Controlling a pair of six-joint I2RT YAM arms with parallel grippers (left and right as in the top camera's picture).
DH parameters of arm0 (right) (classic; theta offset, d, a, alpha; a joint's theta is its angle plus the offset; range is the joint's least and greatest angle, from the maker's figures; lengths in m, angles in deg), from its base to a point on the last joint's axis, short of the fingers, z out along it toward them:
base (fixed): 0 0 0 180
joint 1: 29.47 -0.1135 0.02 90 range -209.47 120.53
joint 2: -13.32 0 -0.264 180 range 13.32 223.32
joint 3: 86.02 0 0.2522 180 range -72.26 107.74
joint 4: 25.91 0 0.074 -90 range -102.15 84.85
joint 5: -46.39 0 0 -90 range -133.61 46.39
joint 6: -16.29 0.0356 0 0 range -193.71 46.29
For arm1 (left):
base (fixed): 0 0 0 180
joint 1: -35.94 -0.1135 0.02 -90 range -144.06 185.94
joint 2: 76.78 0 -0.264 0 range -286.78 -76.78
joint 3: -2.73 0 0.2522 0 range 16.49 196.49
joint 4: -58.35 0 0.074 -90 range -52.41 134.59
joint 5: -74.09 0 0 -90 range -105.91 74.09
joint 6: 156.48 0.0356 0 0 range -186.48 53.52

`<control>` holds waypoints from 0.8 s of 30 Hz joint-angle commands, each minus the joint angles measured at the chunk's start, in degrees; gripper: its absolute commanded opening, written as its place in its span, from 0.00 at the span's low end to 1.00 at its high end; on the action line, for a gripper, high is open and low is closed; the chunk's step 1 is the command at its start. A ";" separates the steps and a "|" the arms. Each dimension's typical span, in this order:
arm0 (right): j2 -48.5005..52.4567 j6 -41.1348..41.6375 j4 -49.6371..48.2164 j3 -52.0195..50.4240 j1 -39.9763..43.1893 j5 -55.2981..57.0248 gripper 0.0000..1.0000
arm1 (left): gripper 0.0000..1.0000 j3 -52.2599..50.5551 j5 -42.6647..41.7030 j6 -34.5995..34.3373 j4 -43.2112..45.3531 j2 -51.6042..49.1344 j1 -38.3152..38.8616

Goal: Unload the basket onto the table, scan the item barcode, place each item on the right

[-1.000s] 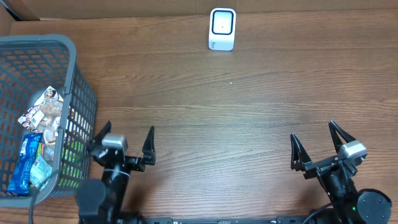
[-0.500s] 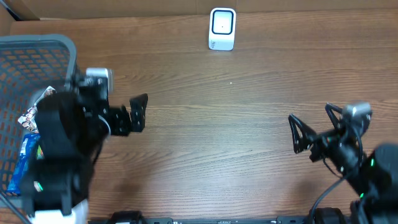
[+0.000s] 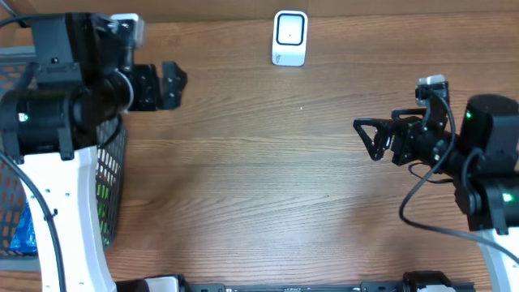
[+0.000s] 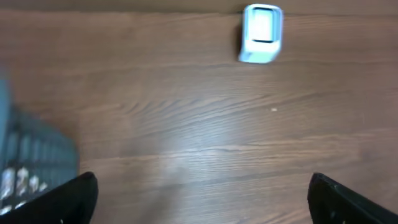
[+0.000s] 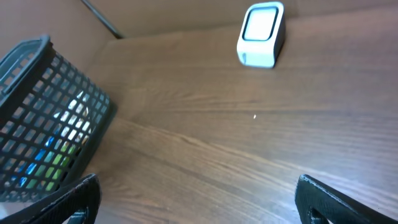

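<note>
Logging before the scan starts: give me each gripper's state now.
Left gripper: open, holding nothing.
Right gripper: open, holding nothing.

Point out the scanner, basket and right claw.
scanner (image 3: 289,36), overhead view, on its front face.
basket (image 5: 55,107), right wrist view, on its mesh side wall.
right claw (image 3: 366,139), overhead view, midway between its fingertips.

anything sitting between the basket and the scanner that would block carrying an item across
Nothing visible does. In the right wrist view the table between the basket and the scanner is bare wood. Overhead, the left arm covers much of the basket.
</note>
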 commanded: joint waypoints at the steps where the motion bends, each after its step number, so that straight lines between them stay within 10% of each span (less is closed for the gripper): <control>1: 1.16 0.04 -0.22 1.27 -0.26 -1.90 1.00 | 1.00 2.38 9.05 -14.01 -0.81 0.63 -8.31; 10: 2.05 0.02 0.04 1.27 -0.26 -1.49 1.00 | 1.00 2.32 8.70 -19.04 -3.96 -3.58 -34.88; 24: 2.10 0.00 6.64 0.28 -0.26 3.37 1.00 | 0.94 2.32 6.10 -6.27 -5.79 -22.75 -37.35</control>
